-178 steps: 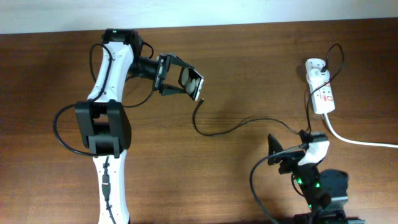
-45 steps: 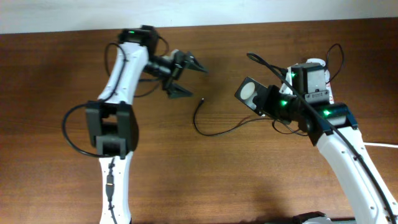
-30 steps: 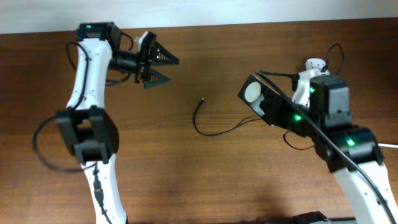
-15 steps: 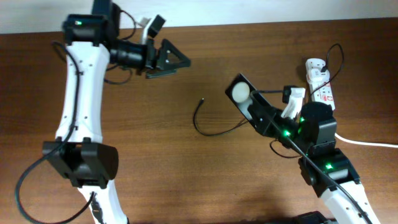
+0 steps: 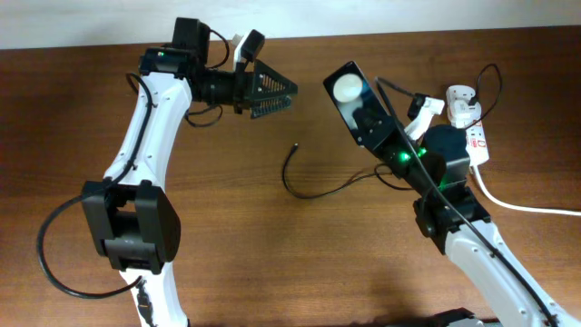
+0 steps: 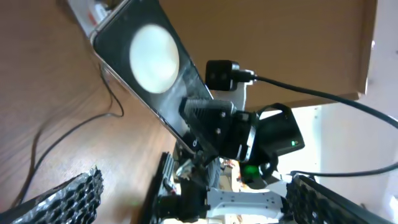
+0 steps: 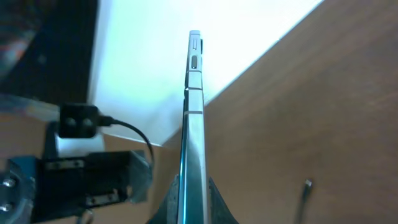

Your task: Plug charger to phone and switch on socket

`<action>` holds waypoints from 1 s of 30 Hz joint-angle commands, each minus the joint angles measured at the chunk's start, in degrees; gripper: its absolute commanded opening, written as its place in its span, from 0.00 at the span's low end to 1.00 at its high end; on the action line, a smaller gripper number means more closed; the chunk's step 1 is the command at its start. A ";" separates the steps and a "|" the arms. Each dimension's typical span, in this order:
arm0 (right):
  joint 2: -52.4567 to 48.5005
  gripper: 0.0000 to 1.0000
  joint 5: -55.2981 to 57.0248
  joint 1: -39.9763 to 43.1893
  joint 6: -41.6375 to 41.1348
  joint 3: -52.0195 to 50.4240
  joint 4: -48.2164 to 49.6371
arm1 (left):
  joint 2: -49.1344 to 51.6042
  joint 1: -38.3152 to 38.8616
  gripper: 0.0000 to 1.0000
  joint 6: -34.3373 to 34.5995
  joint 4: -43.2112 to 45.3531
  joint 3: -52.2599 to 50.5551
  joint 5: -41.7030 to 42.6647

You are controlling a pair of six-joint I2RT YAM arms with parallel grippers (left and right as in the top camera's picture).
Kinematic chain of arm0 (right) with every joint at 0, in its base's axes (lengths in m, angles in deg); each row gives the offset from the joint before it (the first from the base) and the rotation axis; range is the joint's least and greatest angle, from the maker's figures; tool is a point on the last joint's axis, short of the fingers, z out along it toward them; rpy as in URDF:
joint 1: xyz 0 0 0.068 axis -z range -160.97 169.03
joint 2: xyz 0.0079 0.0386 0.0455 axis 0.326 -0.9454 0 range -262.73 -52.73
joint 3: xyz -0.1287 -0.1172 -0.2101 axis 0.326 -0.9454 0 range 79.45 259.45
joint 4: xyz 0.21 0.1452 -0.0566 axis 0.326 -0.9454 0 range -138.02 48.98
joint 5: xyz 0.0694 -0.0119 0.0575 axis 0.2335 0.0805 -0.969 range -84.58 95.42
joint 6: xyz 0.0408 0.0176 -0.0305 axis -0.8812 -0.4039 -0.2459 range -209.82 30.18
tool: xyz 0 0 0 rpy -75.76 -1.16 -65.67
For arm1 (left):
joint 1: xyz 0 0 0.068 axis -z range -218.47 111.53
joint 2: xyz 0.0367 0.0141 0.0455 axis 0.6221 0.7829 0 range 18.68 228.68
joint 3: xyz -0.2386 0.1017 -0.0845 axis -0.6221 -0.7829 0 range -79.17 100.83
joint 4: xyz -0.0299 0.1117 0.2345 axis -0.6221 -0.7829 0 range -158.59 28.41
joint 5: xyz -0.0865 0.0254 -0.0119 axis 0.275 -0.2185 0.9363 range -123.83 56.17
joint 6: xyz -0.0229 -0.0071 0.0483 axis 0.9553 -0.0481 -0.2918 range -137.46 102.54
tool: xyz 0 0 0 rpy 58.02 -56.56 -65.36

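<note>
The black phone, with a white round blob on its face, is lifted off the table, and my right gripper is shut on its lower end. The right wrist view shows the phone edge-on between the two fingers. My left gripper is open in the air just left of the phone, which shows in the upper middle of its wrist view. The charger's thin black cable curves over the table, its connector tip lying free. The white socket lies at the far right.
A white adapter sits in the socket's far end, and the thick white cord runs off to the right. The table's back edge meets a white wall. The left arm's wrist camera faces the phone.
The right arm has swung the phone up and toward the table's back, more upright. The open left gripper has moved right, closer to the phone. The cable has not moved.
</note>
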 commanded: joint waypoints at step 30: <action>-6.34 0.04 13.97 -8.57 -32.57 4.70 13.99 | 0.37 7.21 1.00 37.03 29.64 -0.20 -15.28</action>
